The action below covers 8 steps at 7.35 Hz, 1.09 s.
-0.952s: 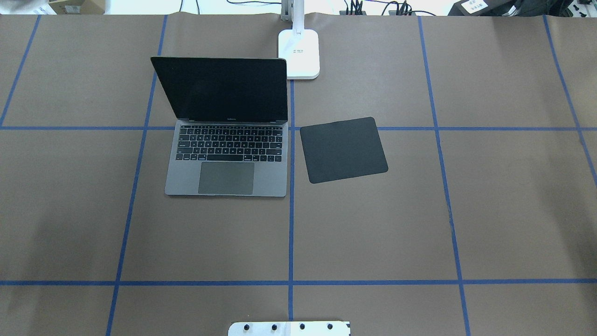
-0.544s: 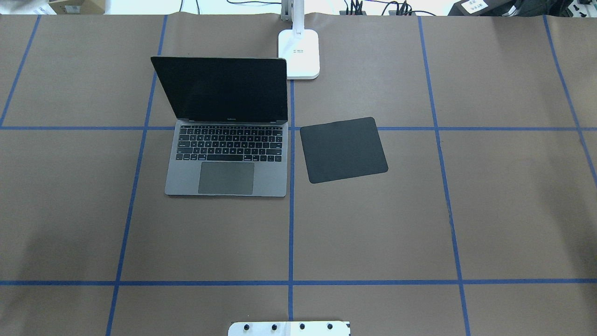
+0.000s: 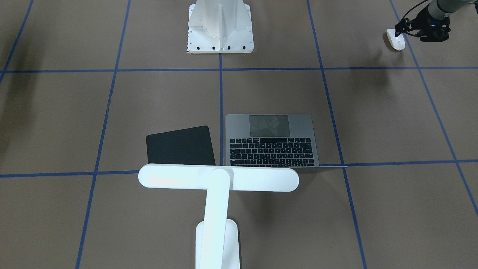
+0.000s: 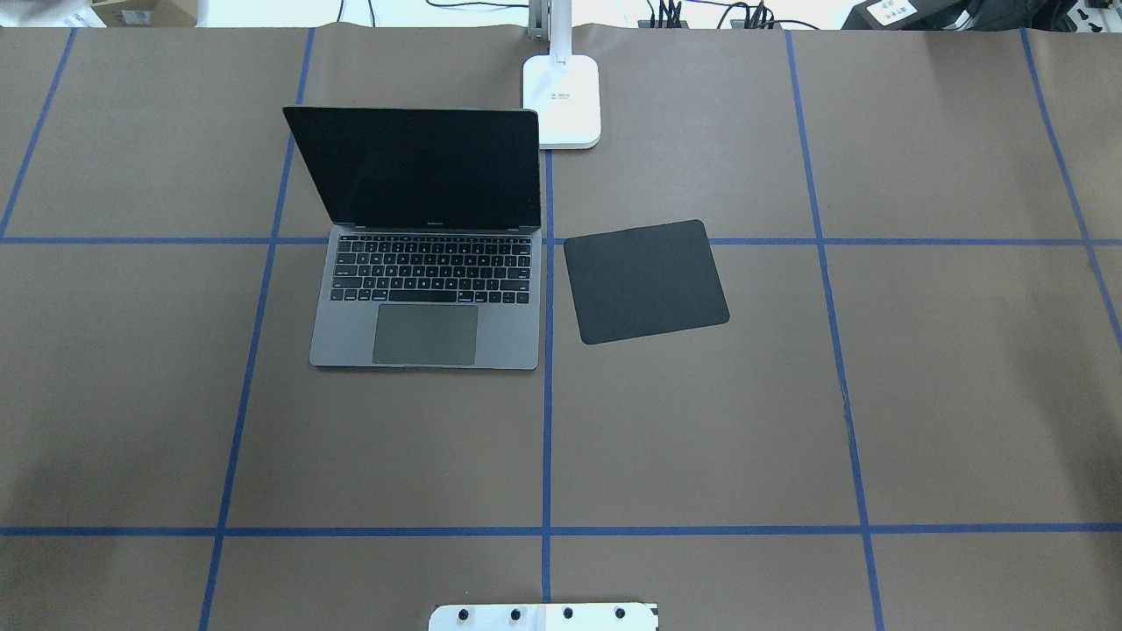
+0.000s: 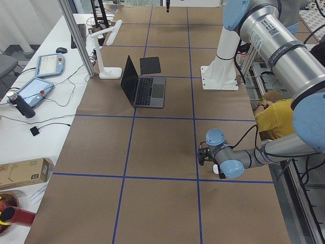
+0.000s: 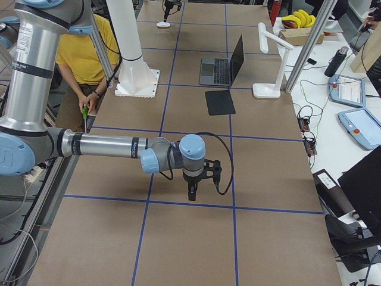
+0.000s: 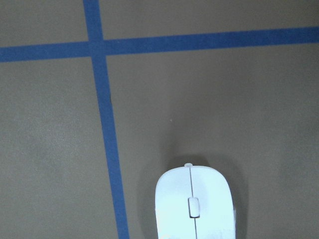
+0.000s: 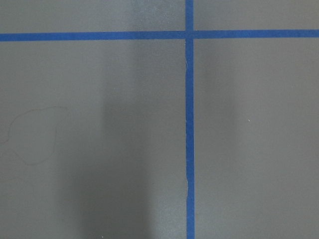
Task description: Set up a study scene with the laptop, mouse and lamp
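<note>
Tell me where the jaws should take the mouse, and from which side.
Come straight down from above and pinch the mouse across its two long sides at mid-body. It lies flat on the table, low and domed, so the top offers no hold; the sides run nearly parallel.

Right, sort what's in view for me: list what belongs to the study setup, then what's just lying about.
For the job: laptop, mouse, lamp, black mouse pad.

Just lying about: white pedestal, cardboard box, bananas.
</note>
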Each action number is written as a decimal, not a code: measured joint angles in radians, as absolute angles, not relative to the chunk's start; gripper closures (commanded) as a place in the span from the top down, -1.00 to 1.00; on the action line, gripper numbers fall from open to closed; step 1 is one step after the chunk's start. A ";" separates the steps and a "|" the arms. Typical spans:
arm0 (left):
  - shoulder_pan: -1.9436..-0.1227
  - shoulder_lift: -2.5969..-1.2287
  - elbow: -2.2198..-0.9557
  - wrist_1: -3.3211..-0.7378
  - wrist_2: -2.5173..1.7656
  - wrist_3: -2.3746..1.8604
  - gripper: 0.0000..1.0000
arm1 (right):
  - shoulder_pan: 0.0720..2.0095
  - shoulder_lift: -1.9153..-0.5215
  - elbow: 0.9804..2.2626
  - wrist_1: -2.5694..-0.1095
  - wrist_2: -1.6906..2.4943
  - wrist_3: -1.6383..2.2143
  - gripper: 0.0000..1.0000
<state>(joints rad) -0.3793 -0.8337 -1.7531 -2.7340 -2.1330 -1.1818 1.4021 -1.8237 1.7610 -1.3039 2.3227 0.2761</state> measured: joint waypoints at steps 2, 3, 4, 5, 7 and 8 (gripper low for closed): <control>-0.327 -0.865 -1.737 -2.748 -2.132 -1.239 0.98 | 1.402 -1.820 1.760 -1.304 2.321 0.276 1.00; -0.310 -0.871 -1.725 -2.750 -2.132 -1.249 0.98 | 1.402 -1.818 1.759 -1.304 2.320 0.276 1.00; -0.298 -0.874 -1.714 -2.750 -2.132 -1.253 0.97 | 1.402 -1.817 1.759 -1.304 2.320 0.276 1.00; -0.290 -0.879 -1.705 -2.750 -2.131 -1.254 0.97 | 1.402 -1.816 1.759 -1.304 2.319 0.276 1.00; -0.276 -0.900 -1.683 -2.750 -2.131 -1.255 0.80 | 1.402 -1.815 1.758 -1.304 2.317 0.276 1.00; -0.270 -0.909 -1.676 -2.750 -2.131 -1.255 0.52 | 1.402 -1.815 1.758 -1.304 2.316 0.276 1.00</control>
<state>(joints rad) -0.2702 -0.9093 -1.6757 -2.7504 -2.1307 -1.2548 1.4020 -1.8148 1.7581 -1.3039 2.3162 0.2761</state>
